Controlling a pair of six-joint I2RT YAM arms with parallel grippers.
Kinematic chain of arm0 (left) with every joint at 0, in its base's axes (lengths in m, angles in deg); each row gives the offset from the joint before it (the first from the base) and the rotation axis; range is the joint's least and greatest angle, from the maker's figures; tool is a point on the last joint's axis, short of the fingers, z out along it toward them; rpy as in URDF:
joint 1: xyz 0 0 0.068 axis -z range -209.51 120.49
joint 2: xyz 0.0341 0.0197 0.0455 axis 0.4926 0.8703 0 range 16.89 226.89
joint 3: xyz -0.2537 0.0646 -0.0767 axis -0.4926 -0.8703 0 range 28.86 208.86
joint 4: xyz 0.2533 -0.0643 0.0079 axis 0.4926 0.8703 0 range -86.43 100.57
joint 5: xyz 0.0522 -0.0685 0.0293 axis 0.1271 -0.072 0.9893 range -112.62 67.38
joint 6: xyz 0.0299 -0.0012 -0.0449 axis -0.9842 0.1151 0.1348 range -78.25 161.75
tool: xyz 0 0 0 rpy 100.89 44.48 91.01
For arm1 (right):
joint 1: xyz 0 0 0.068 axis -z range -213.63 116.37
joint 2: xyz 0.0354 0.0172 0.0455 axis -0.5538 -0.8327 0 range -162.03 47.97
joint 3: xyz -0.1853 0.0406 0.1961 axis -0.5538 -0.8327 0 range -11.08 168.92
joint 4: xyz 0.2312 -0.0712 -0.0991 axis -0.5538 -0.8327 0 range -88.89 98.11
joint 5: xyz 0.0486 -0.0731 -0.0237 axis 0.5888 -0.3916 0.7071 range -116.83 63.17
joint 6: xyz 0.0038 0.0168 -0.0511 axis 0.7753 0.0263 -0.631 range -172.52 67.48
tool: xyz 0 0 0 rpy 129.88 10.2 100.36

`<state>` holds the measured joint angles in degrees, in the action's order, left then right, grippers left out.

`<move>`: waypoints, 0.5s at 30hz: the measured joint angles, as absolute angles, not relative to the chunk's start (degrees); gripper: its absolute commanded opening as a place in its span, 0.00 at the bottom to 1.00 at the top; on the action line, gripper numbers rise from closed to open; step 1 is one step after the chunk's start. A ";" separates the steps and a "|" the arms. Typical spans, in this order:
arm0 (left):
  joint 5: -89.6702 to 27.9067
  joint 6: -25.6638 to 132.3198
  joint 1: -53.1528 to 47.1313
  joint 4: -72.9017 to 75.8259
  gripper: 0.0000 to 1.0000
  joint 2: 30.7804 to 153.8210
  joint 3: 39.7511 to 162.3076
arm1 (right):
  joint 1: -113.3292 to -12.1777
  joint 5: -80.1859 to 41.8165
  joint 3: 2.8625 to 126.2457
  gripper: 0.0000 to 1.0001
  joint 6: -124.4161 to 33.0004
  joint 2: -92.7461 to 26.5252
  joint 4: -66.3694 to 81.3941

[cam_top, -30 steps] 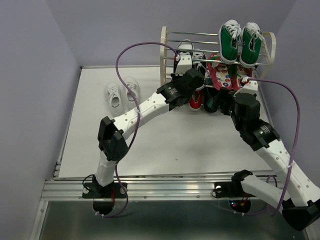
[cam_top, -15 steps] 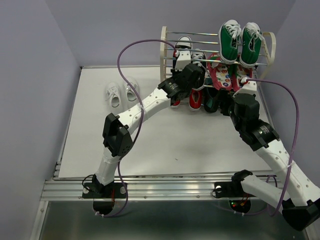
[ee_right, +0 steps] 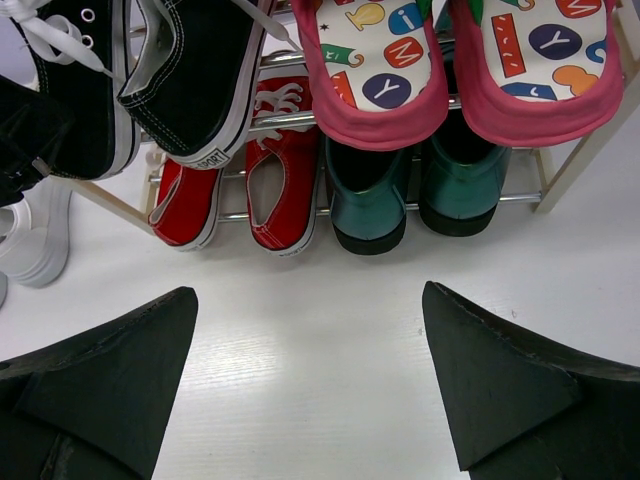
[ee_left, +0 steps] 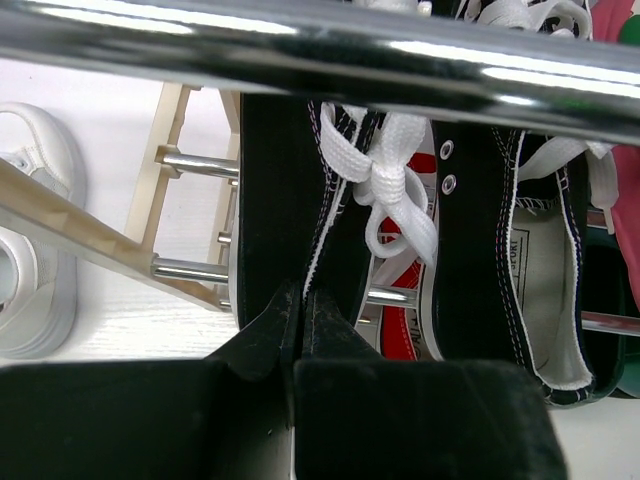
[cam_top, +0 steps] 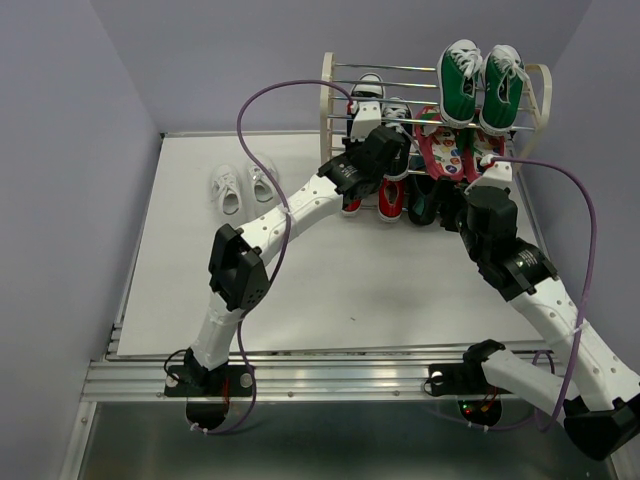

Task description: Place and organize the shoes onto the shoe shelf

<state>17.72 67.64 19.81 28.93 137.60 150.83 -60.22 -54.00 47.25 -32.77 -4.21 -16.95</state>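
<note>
I see the left gripper (ee_left: 302, 298), fingers pressed together, against a black sneaker (ee_left: 272, 180) on the shelf (ee_left: 300, 35). Right gripper (ee_right: 310, 293) stands spread wide over the table (ee_right: 300, 255) by the shelf's front edge.

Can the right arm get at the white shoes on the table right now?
Probably not. The white shoes lie left of the shelf, and the left arm stretches across between them and the open right gripper.
</note>
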 measured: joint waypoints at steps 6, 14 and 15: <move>18.22 68.23 19.81 28.62 0.13 137.84 150.83 | -60.22 -54.00 47.25 1.00 -32.77 -4.23 -16.95; 19.38 70.26 19.48 26.53 0.29 137.86 150.83 | -60.22 -53.98 47.25 1.00 -32.77 -4.23 -16.95; 19.60 70.61 19.48 25.89 0.30 137.86 150.83 | -60.22 -53.98 47.25 1.00 -32.77 -4.23 -16.93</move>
<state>19.60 70.61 19.48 25.89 137.86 150.83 -60.22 -53.98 47.25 -32.77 -4.23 -16.93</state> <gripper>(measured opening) 0.282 0.995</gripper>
